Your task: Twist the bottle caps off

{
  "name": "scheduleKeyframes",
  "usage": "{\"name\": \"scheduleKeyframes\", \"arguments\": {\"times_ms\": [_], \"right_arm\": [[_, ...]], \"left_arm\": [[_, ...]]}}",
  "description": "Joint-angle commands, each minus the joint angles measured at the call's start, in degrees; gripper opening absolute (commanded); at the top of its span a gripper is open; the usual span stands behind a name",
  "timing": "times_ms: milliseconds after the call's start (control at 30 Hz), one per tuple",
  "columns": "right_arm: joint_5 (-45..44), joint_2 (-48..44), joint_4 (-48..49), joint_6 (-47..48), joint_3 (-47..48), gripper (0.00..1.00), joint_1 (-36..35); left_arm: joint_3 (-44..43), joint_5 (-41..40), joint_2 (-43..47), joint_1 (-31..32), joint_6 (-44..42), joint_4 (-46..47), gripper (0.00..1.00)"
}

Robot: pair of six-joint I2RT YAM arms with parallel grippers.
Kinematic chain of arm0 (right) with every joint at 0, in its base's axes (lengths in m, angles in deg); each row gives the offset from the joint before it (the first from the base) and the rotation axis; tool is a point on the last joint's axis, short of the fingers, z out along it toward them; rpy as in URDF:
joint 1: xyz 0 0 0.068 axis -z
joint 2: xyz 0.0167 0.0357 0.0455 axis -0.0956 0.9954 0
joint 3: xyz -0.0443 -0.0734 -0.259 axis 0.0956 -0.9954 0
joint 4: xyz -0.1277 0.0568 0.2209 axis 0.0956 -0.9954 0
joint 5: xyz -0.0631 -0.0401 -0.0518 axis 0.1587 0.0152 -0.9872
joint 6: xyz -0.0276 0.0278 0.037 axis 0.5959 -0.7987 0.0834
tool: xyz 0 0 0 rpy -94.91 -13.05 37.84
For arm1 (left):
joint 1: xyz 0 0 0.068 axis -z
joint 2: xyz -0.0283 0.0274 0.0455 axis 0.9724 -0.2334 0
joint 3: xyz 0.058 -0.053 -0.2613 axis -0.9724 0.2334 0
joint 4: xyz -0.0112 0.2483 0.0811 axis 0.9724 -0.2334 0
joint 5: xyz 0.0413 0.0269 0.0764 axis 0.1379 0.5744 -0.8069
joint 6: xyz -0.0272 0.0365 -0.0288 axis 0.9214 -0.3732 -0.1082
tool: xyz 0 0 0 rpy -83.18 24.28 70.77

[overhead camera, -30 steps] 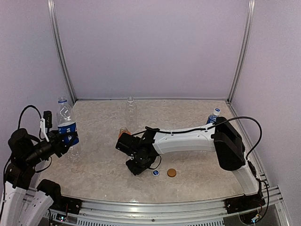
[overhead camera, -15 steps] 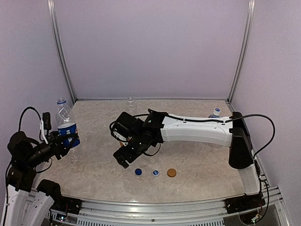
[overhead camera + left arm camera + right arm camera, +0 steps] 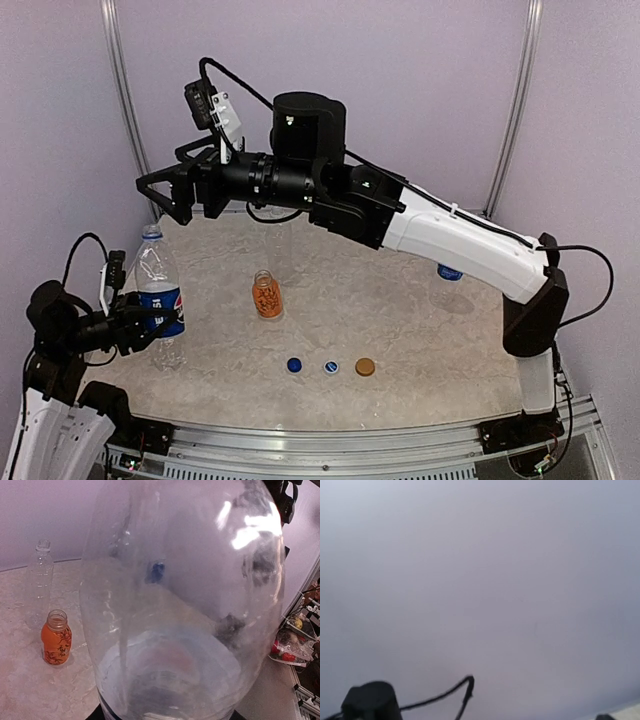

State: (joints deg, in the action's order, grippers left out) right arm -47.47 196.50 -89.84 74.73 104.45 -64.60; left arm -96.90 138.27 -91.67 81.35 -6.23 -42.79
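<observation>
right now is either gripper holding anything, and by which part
The left gripper grips the Pepsi bottle around its dark-blue labelled lower body. The right gripper is up in the air, open and empty.

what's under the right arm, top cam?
Blue-label bottle: only a strip of label and the base show below the arm. Its top is covered, so whether a cap is on cannot be seen.

Right claw (image 3: 162, 196) hangs high, jaws wide; left claw (image 3: 148, 323) grips the Pepsi bottle (image 3: 163, 300). Three caps (image 3: 330, 367) lie on the tabletop (image 3: 430, 345).
</observation>
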Motion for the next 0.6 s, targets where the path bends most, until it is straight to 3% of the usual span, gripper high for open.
{"name": "scheduleKeyframes", "arguments": {"times_ms": [0,233,333,467,567], "right_arm": [[4.68,10.15,-3.27,-5.82,7.69,0.98,-0.39],[8.90,14.00,0.59,-12.30,8.17,0.93,-0.41],[11.24,15.60,-0.53,-14.53,9.09,0.82,-0.41],[12.28,15.31,-2.00,-15.35,7.03,0.53,-0.47],[12.37,14.76,-2.13,-15.17,6.42,0.19,-0.40]], "left_arm": [[0.96,4.00,-0.17,-0.30,1.17,2.90,0.45],[1.09,4.06,-0.26,0.08,1.19,3.08,0.45],[1.11,3.41,-0.37,0.08,1.11,3.03,0.45],[1.00,3.07,-0.28,0.08,1.02,2.83,0.45],[1.05,2.89,-0.43,0.17,0.91,2.80,0.45]]}}
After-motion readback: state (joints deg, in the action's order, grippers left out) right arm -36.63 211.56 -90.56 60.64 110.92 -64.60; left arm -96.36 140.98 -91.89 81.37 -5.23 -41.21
